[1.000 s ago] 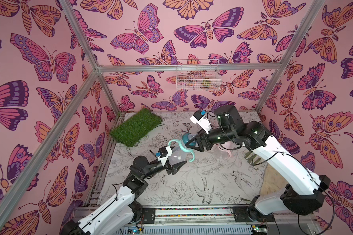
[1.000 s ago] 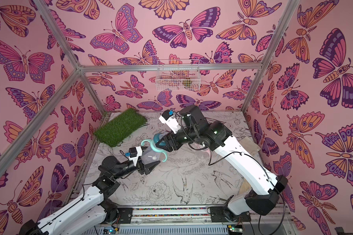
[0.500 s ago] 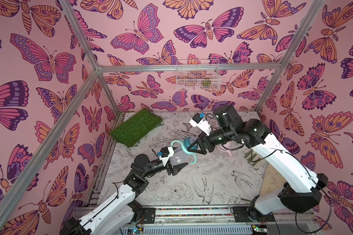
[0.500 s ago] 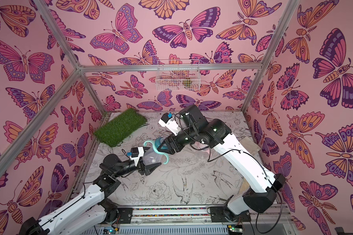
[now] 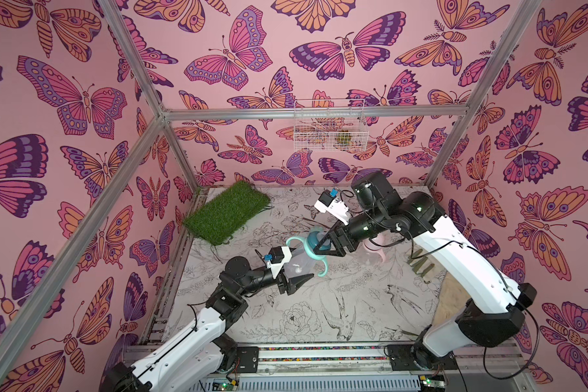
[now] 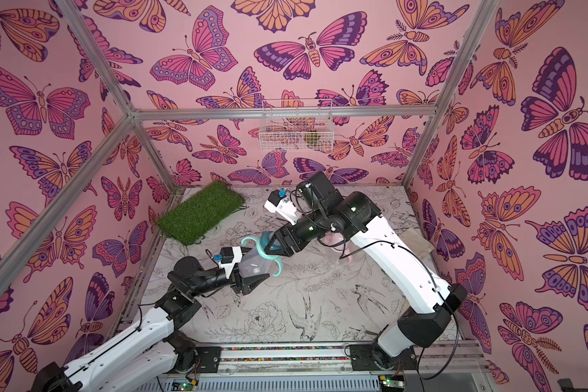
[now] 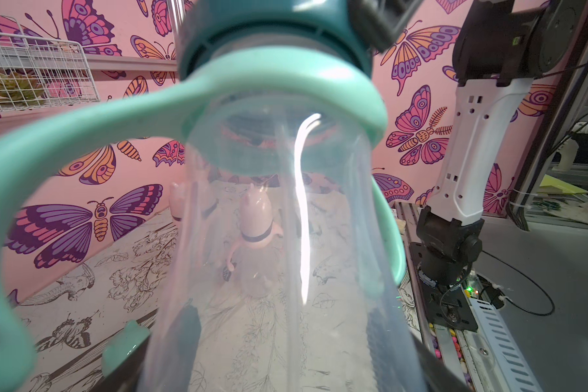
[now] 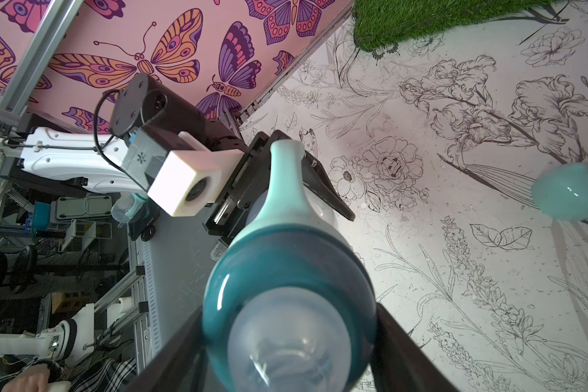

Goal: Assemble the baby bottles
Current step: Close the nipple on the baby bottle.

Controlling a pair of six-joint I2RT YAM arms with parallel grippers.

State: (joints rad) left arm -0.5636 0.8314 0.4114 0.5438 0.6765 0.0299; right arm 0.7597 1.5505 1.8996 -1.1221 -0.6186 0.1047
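Right wrist view, item one: teal nipple collar (image 8: 286,271), with a clear nipple (image 8: 287,346) seated in it, seen end-on. Its flanks touch both dark fingers (image 8: 404,353) of the right gripper (image 5: 320,242), which I read as clenched on the collar.

Item two: pale teal two-handled ring (image 5: 307,252), sitting on the neck just under the collar.

Item three: clear bottle body (image 5: 296,264), carried tilted in the air above the table (image 5: 370,281) and grasped at its lower part by the left gripper (image 5: 301,273).

Governing relation: the bottle's long axis runs straight from the left gripper to the right gripper, collar end toward the right one. I judge any tightening turn must go about that axis.

Item four: pink-capped bottle (image 5: 374,244), standing on the table behind the right arm, apart from the rest.
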